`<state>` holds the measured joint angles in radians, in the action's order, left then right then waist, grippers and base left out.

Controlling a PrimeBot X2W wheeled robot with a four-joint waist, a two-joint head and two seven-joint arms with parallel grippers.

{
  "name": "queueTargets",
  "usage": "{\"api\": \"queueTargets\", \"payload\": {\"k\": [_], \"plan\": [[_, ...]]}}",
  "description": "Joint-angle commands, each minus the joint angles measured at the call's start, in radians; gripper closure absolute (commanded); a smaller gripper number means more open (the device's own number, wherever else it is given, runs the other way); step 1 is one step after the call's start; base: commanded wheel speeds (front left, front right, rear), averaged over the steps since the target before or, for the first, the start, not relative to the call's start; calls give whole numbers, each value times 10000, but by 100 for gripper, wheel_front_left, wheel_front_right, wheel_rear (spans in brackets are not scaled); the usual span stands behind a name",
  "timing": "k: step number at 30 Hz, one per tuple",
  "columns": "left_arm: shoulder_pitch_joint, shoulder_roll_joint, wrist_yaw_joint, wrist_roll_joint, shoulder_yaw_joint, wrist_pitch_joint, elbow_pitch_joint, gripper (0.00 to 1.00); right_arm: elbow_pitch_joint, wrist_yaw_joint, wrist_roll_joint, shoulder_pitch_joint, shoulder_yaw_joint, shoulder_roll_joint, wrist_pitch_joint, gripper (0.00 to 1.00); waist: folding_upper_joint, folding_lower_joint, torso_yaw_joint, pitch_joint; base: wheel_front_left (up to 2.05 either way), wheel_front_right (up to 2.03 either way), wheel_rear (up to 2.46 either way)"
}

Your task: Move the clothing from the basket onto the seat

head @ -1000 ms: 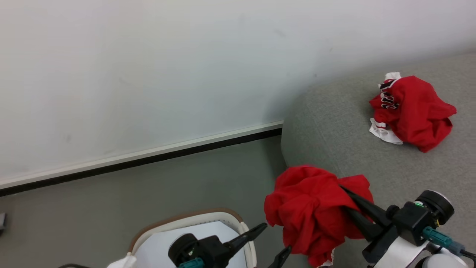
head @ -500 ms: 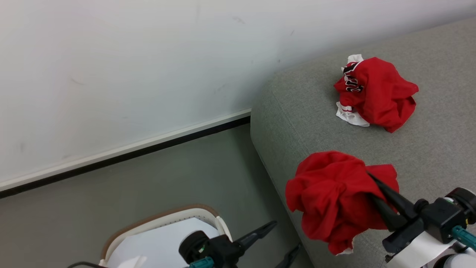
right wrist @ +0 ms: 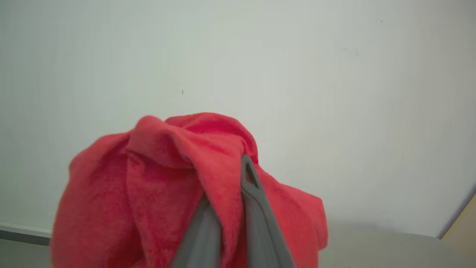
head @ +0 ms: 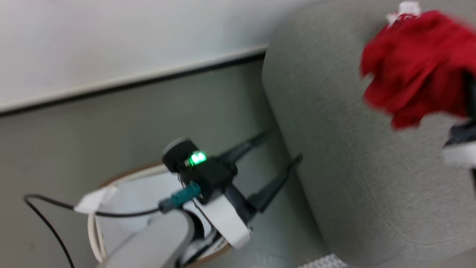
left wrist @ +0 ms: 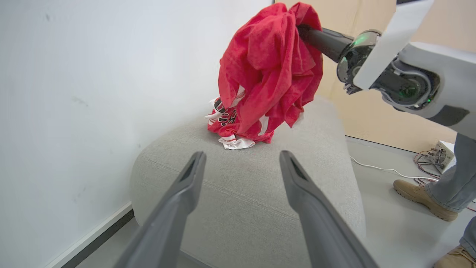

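My right gripper point(right wrist: 225, 179) is shut on a crumpled red garment point(left wrist: 267, 67) and holds it in the air above the grey seat point(left wrist: 241, 178). A second red garment with white trim and a black-and-white number point(left wrist: 226, 120) lies on the seat, partly behind the hanging one. In the blurred head view the held garment point(head: 412, 67) is at the upper right over the seat point(head: 353, 167). My left gripper point(head: 282, 147) is open and empty beside the seat's side, above the white basket point(head: 122, 175) with its brown rim. Its inside is mostly hidden by my left arm.
A white wall with a dark skirting strip point(head: 148, 80) runs behind the grey floor. A person's boot point(left wrist: 420, 193) and trouser leg point(left wrist: 457, 178) stand right of the seat, near floor cables point(left wrist: 427, 175). A black cable point(head: 48, 223) trails by the basket.
The head camera has swung and the picture is blurred. My right gripper has carried the red garment higher and further over the seat, close to the garment lying there. The left gripper stays open.
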<state>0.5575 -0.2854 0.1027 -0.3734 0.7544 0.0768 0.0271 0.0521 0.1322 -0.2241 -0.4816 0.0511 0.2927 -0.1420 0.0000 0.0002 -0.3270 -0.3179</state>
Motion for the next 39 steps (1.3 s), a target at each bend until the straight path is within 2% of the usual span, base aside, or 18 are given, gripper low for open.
{"api": "queueTargets", "payload": {"k": [1, 5, 8, 11, 14, 17, 23, 30, 31, 32, 33, 34, 39], "plan": [[416, -140, 35, 98, -146, -77, 101, 0, 160, -30, 222, -702, -448, -146, 2, 100, 0, -2, 499, -1350, 0, 0, 0], [1285, -392, 101, 139, -449, -207, 288, 0, 866, -30, 763, -2684, -1750, -339, 209, 100, 0, -2, 721, -2237, 0, 0, 0], [1762, -494, 139, 102, -530, -287, 388, 0, 1610, -30, 1048, -4256, -2461, -18, 522, 100, 0, -2, 898, -2769, 0, 0, 0], [2127, -540, 176, 46, -503, -248, 464, 0, 2522, -30, 1578, -5904, -3458, 617, 985, 100, 0, -2, 1207, -3242, 0, 0, 0], [2222, -519, 185, 4, -463, -206, 499, 0, 3195, -30, 1939, -6612, -4116, 1102, 1210, 100, 0, -2, 1441, -3541, 0, 0, 0], [2134, -585, 184, -26, -423, -189, 538, 0, 3873, -30, 2369, -6858, -4774, 1248, 1320, 100, 0, -2, 1625, -3805, 0, 0, 0], [1753, -744, 23, -102, -429, -141, 666, 0, 5184, -30, 3553, -6324, -6566, 803, 1117, 100, 0, -2, 1900, -4242, 0, 0, 0], [1299, -963, -160, -145, -353, -188, 807, 0, 6160, -30, 5181, -6291, -8756, -375, 556, 100, 0, -2, 2019, -4329, 0, 0, 0], [1267, -979, -177, -155, -359, -186, 813, 0, 6260, -30, 5391, -6390, -8940, -529, 484, 85, 0, -2, 2017, -4290, 0, 0, 0], [1233, -989, -217, -174, -377, -181, 826, 0, 6364, -30, 5554, -6473, -9085, -627, 390, 59, 0, -2, 2007, -4236, 0, 0, 0], [1206, -1000, -252, -196, -394, -170, 834, 0, 6450, -30, 5757, -6548, -9190, -678, 303, 21, 0, -2, 1990, -4160, 0, 0, 0], [1183, -1007, -267, -210, -406, -156, 832, 0, 6544, -30, 5952, -6603, -9286, -702, 233, 0, 0, -2, 1968, -4067, 0, 0, 0], [1021, -1015, -401, -374, -530, 35, 672, 0, 7080, -30, 6576, -6585, -9348, -571, -173, 0, 0, -2, 1810, -3438, 0, 0, 0]]}}
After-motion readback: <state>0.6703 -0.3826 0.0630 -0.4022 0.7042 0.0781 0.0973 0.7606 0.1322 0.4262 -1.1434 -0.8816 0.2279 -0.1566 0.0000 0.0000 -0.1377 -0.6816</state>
